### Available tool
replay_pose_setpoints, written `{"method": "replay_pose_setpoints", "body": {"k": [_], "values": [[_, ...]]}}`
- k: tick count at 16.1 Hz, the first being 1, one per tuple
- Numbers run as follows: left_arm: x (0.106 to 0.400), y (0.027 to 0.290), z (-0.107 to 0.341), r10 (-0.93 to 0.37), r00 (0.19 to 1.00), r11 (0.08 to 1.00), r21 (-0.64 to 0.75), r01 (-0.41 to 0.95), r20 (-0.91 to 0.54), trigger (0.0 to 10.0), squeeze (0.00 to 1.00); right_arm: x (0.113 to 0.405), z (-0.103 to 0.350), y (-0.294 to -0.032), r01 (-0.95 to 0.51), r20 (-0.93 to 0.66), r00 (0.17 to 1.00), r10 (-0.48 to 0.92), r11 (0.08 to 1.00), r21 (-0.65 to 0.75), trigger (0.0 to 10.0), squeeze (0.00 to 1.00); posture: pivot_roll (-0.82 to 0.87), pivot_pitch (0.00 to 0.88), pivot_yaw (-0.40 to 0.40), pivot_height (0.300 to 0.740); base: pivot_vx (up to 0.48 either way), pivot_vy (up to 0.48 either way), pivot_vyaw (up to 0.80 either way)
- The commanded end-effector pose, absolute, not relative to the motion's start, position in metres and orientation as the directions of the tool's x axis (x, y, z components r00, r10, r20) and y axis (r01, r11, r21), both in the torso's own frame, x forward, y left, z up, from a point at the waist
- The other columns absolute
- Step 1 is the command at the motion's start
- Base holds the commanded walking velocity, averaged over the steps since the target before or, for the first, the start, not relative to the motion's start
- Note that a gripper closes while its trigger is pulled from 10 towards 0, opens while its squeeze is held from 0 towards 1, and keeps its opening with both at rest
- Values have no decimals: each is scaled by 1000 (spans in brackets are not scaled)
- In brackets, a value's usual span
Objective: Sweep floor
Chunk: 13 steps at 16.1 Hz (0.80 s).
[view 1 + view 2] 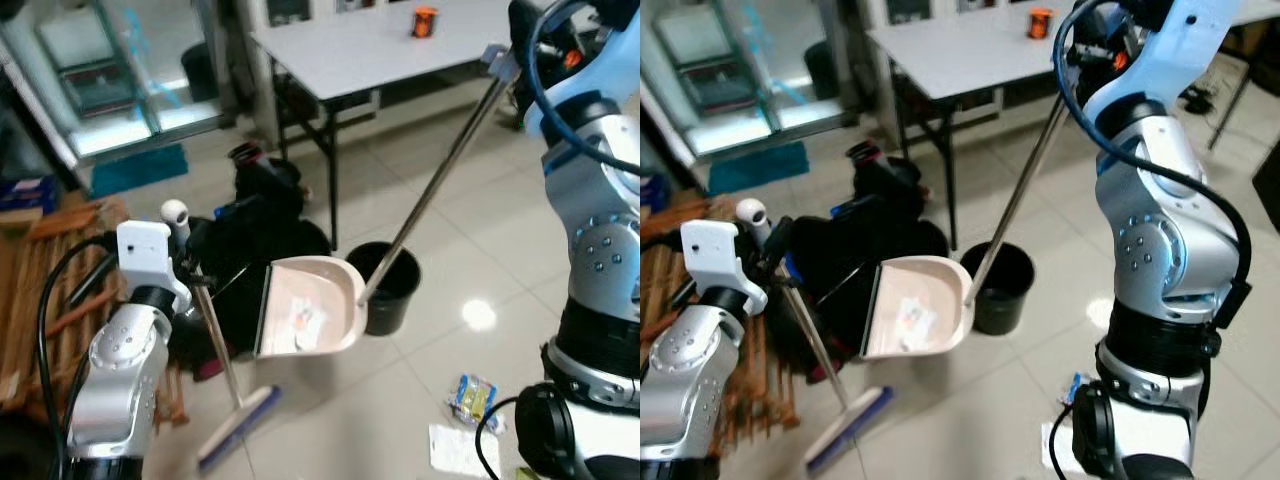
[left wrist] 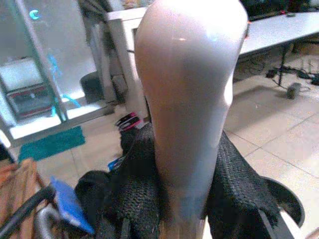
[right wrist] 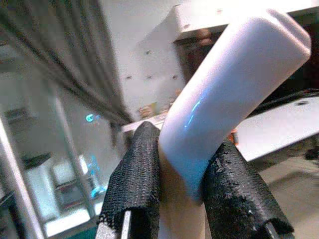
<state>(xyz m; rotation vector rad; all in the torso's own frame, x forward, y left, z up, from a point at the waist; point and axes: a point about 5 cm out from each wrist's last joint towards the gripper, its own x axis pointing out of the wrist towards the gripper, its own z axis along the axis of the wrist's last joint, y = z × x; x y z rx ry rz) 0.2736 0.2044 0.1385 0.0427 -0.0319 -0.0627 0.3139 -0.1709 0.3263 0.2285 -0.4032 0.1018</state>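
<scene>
- My right gripper (image 3: 182, 199) clamps the dustpan (image 1: 310, 308) handle; the pan hangs tilted beside the black bin (image 1: 385, 285).
- My left gripper (image 2: 182, 199) clamps the broom (image 1: 235, 425) handle.

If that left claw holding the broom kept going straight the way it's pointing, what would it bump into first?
Probably the white cabinet or the table across the room, ahead of the left end effector, whose fingers are clamped on the broom handle. The black bag and the black bucket are below its path; depth is uncertain.
</scene>
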Motion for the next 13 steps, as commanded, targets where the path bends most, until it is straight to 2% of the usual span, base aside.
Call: {"method": "replay_pose_setpoints", "body": {"k": [1,2,9,13], "values": [[277,198,147,-86,994,996,39,84,71,10000,0,310,336,-184,-96,445,896,-12,971,218,10000,0,57,0,94,740,364,0,-800],[278,198,146,-90,994,995,40,87,70,10000,0,310,335,-185,-89,445,895,-21,971,224,10000,0,57,0,95,740,360,0,-800],[284,192,146,-118,990,993,38,115,71,10000,0,307,329,-197,-19,439,894,-86,973,229,10000,0,43,0,113,740,363,0,0],[285,192,145,-122,990,992,40,120,72,10000,0,307,324,-195,-19,442,893,-90,972,236,10000,0,44,0,110,740,363,0,0]]}}
